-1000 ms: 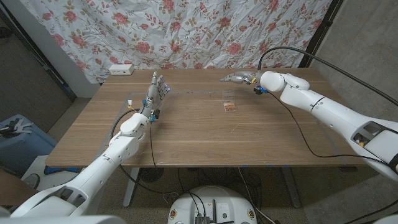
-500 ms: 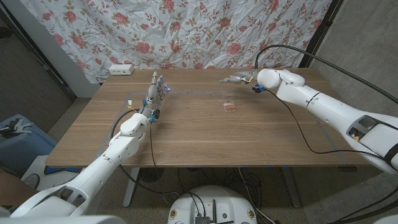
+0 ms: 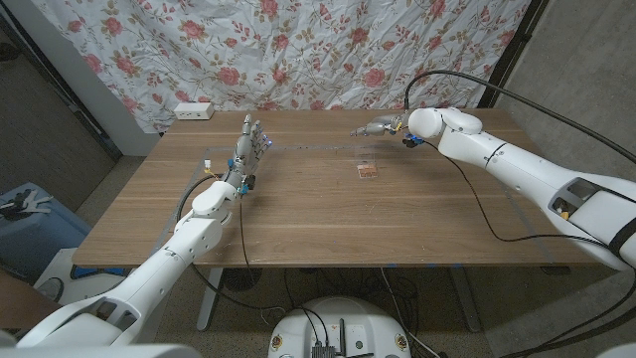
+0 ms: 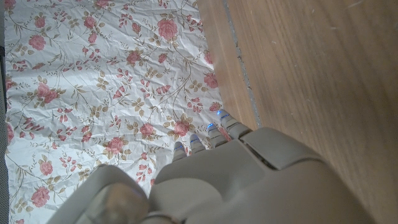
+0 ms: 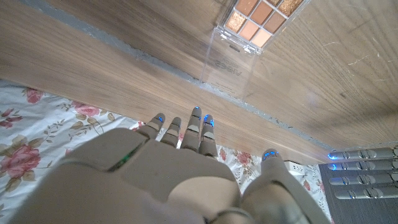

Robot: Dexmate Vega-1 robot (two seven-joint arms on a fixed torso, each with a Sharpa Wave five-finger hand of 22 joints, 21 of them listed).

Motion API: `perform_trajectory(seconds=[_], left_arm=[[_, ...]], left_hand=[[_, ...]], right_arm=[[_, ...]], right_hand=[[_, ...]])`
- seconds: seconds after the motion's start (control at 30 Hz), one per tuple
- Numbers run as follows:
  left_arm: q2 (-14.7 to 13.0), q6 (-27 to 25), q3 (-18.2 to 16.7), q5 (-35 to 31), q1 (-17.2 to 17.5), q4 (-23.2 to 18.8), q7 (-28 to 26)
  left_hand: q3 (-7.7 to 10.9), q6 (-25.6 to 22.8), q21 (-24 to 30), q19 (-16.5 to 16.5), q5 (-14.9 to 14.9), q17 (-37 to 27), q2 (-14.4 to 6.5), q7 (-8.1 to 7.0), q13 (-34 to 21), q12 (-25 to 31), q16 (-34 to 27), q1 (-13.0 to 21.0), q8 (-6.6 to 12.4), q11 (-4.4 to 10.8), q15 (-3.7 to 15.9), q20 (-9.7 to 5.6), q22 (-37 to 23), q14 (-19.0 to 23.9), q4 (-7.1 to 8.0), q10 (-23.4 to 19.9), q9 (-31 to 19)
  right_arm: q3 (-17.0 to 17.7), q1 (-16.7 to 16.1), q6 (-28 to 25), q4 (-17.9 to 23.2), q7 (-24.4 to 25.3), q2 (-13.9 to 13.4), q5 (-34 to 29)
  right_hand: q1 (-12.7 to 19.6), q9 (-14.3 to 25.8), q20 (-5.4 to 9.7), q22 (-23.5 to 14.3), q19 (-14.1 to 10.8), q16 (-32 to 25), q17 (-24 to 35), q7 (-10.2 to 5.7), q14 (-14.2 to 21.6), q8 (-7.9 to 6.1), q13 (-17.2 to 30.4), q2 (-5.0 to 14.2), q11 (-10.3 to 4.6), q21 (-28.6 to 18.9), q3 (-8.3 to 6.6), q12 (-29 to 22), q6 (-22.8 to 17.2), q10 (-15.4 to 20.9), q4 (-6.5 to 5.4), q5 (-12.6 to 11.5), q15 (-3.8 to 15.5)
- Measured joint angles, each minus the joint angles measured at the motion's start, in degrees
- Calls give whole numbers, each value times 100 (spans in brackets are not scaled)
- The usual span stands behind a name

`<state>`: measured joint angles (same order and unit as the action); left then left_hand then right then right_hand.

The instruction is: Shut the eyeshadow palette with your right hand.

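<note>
The eyeshadow palette (image 3: 369,170) lies open near the middle of the wooden table (image 3: 318,219), its clear lid (image 3: 366,152) folded back toward the far edge. In the right wrist view the colour pans (image 5: 267,15) and clear lid (image 5: 233,62) lie just beyond my fingertips (image 5: 196,118). My right hand (image 3: 376,126) hovers past the lid's far side, fingers stretched out and holding nothing. On the left side of the table my left hand (image 3: 250,147) stands upright with fingers apart, empty; its palm (image 4: 217,180) shows in the left wrist view.
A white power strip (image 3: 194,110) sits at the table's back left corner. A floral cloth (image 3: 298,50) hangs behind the table. A black cable (image 3: 477,209) trails over the right half of the table. My left hand's fingers (image 5: 364,165) show in the right wrist view.
My right hand has dropped slightly, staying just beyond the palette's lid. The left hand and the palette have not moved.
</note>
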<state>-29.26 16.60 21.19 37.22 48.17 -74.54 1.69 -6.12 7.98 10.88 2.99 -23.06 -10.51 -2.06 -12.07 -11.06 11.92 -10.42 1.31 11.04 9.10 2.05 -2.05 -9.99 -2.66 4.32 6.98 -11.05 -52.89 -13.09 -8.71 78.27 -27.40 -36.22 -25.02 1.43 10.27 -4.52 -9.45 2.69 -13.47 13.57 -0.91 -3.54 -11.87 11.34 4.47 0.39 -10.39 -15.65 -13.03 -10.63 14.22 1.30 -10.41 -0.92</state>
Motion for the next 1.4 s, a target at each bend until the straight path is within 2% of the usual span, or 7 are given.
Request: perform_trajectory(seconds=[0.27,0.3,0.53,0.67,0.87,1.13,1.4], left_arm=[[0,0,0,0,0,0,0],[0,0,0,0,1,0,0],[-2,0,0,0,3,-1,-1],[-3,0,-1,0,3,-2,-1],[-2,0,-1,0,3,-4,-1],[-3,0,-1,0,3,-8,-1],[-5,0,-3,1,5,-10,-2]], left_hand=[[0,0,0,0,0,0,0,0,0,0,0,0,0,0,0,0,0,0,0,0,0],[0,0,0,0,0,0,0,0,0,0,0,0,0,0,0,0,0,0,0,0,0],[0,0,0,0,0,0,0,0,0,0,0,0,0,0,0,0,0,0,0,0,0],[0,0,0,0,0,0,0,0,0,0,0,0,0,0,0,0,0,0,0,0,0],[0,0,0,0,0,0,0,0,0,0,0,0,0,0,0,0,0,0,0,0,0],[0,0,0,0,0,0,0,0,0,0,0,0,0,0,0,0,0,0,0,0,0],[0,0,0,0,0,0,0,0,0,0,0,0,0,0,0,0,0,0,0,0,0]], right_arm=[[-115,81,-83,-9,-171,26,-131],[-124,86,-89,-9,-182,29,-142],[-203,128,-141,-4,-272,49,-253],[-240,143,-151,-4,-302,61,-294],[-274,158,-153,-24,-336,86,-338],[-298,186,-142,-71,-356,133,-363],[-321,220,-100,-114,-358,180,-382]], right_hand=[[-61,0,0,0,0,-32,-27,-32,112,-43,28,58,-28,-22,-3,-45,-196,196,-30,0,-11],[-123,7,0,0,0,-32,-27,-11,112,-43,28,-5,-22,-22,-3,-55,-217,205,-30,0,-10],[-67,28,-22,0,-23,-66,-27,14,171,-88,28,-84,-28,-21,21,-76,-365,320,-53,0,-8],[-68,28,-21,0,-22,-67,-53,64,235,-88,39,-83,-56,-21,22,-97,-450,416,-85,0,9],[-128,45,-21,0,-22,-95,-53,98,326,-176,68,-23,-100,-21,45,-103,-681,558,-108,0,41],[-128,70,-20,0,-22,-156,-53,93,419,-221,108,-23,-74,-21,53,-182,-873,734,-164,0,30],[-126,89,-20,0,-22,-201,-52,79,535,-277,160,-24,-80,-21,53,-225,-1011,882,-163,-45,38]])
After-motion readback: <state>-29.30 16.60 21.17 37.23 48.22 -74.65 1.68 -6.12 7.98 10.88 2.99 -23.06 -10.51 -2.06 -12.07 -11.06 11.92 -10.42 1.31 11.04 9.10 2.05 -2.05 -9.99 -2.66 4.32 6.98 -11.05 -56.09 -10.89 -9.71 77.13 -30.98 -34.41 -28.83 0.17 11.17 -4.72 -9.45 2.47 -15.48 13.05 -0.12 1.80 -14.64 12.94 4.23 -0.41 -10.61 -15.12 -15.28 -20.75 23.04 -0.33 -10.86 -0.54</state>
